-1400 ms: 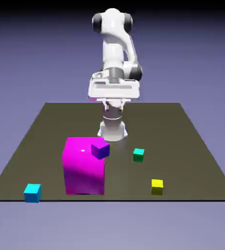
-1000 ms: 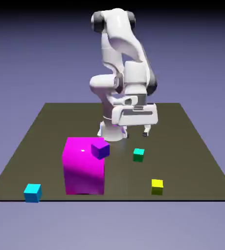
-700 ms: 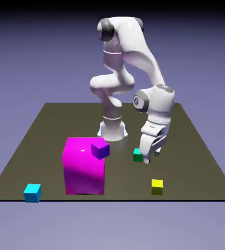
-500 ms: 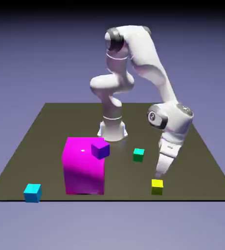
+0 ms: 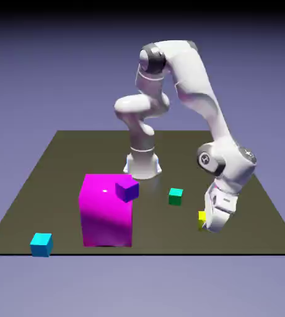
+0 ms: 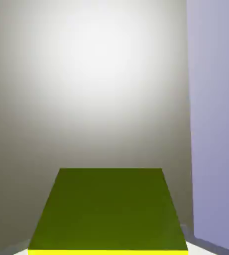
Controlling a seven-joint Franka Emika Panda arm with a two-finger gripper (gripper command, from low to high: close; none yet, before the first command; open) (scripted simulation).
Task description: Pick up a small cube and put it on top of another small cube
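Low at the exterior view's right, my gripper (image 5: 209, 225) is shut on a small yellow cube (image 5: 201, 218), and only the cube's left edge shows beside the hand. In the hand view that yellow cube (image 6: 109, 209) fills the bottom middle and hides most of both fingertips. Apart from the arm, a small green cube (image 5: 175, 197) rests on the table to the cube's upper left. A small purple cube (image 5: 127, 189) sits at the upper right corner of the large magenta block (image 5: 106, 213). Near the front left corner lies a small cyan cube (image 5: 41, 244).
The dark table (image 5: 64, 167) ends just in front of the gripper, and its right edge is close by. The robot base (image 5: 142, 164) stands behind the magenta block. In the hand view the table's edge (image 6: 189, 149) runs down the right side against the violet backdrop.
The arm swung from above the magenta block to the exterior view's right and came down. The gripper went from open to shut on the yellow cube, which now shows slightly higher.
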